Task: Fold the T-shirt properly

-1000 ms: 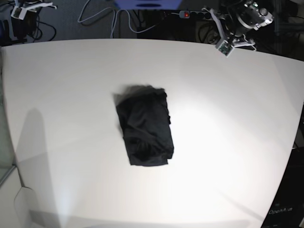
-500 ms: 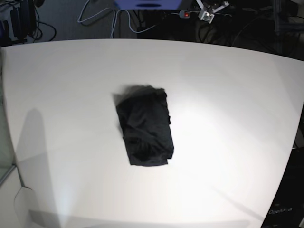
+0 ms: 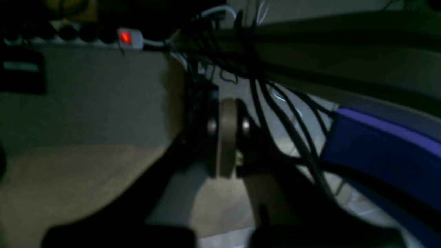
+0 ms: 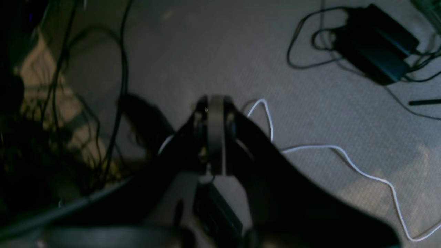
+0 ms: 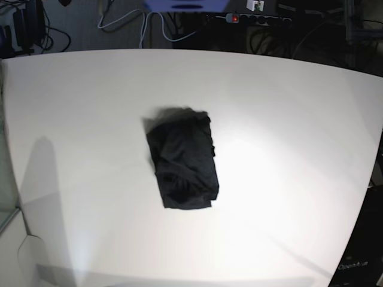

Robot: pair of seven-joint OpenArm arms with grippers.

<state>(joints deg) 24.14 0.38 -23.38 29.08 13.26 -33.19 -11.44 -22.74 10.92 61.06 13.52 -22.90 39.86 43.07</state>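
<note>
The black T-shirt (image 5: 182, 158) lies folded into a compact rectangle near the middle of the white table (image 5: 287, 131), slightly rumpled along its top edge. Neither arm is over the table. In the left wrist view my left gripper (image 3: 227, 137) is shut, its jaws pressed together, with nothing between them and dark cables behind it. My right gripper (image 4: 215, 134) is likewise shut and holds nothing; it hangs above grey carpet. The T-shirt shows in neither wrist view.
Behind the table's far edge run a power strip with a red light (image 5: 234, 18), a white cable (image 5: 128, 27) and a blue object (image 5: 185, 5). Below the right gripper the floor carries a white cable (image 4: 330, 151) and a black power adapter (image 4: 375, 44).
The arm at the top right of the base view has drawn back behind the table's far edge until only a small part shows. The T-shirt has not moved.
</note>
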